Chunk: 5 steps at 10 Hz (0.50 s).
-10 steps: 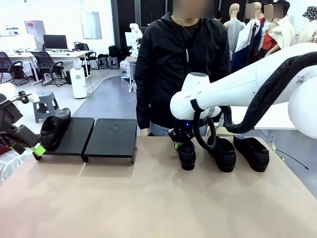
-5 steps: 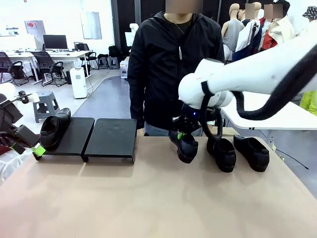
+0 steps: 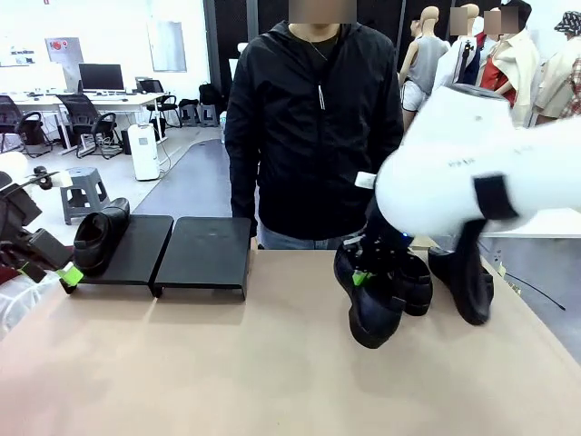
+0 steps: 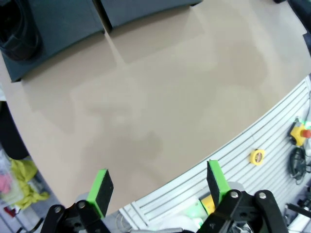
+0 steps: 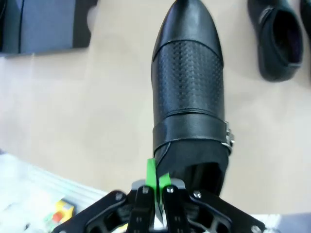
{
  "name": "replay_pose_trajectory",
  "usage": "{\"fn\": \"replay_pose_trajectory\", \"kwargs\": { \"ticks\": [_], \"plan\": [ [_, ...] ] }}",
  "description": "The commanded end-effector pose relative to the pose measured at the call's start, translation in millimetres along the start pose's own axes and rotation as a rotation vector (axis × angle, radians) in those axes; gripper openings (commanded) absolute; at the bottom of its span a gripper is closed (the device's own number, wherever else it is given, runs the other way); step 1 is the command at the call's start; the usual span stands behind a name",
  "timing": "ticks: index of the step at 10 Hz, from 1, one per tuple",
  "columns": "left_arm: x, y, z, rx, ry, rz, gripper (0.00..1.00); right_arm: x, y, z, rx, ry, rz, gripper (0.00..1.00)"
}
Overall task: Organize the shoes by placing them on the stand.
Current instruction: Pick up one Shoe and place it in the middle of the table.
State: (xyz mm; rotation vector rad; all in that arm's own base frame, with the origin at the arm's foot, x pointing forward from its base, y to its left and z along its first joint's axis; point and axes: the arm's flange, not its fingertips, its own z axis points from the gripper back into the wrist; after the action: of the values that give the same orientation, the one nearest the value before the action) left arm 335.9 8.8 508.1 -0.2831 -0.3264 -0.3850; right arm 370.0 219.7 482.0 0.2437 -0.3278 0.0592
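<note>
The right gripper (image 5: 156, 183) is pinching tight on the heel rim of the lifted shoe (image 5: 189, 82), lower centre. Such a thin hold is calling for a slow, level carry to the stand (image 3: 204, 245), mid-left in the front view. The left gripper (image 4: 158, 187) is gaping wide, empty.

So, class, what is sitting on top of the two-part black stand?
One black shoe rests on the left platform, near its outer edge. The right platform is bare. The surface under the shoe is covered.

Glossy perforated leather shoe (image 5: 188, 92), matt stand (image 3: 204, 250)
</note>
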Motion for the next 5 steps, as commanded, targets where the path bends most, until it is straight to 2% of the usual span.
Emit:
{"fn": "replay_pose_trajectory", "kwargs": {
  "ticks": [1,3,4,5],
  "plan": [
    [-3,0,-3,0.009,-0.006,0.007,1.0,20,5,-12,0.005,0.08,0.006,0.0],
    [-3,0,-3,0.009,-0.006,0.007,1.0,20,5,-12,0.005,0.08,0.006,0.0],
    [-3,0,-3,0.009,-0.006,0.007,1.0,-1,-2,-6,-0.007,0.025,-0.002,0.0],
    [-3,0,-3,0.009,-0.006,0.007,1.0,-4,13,-23,0.004,0.004,0.019,0.0]
  ]
}}
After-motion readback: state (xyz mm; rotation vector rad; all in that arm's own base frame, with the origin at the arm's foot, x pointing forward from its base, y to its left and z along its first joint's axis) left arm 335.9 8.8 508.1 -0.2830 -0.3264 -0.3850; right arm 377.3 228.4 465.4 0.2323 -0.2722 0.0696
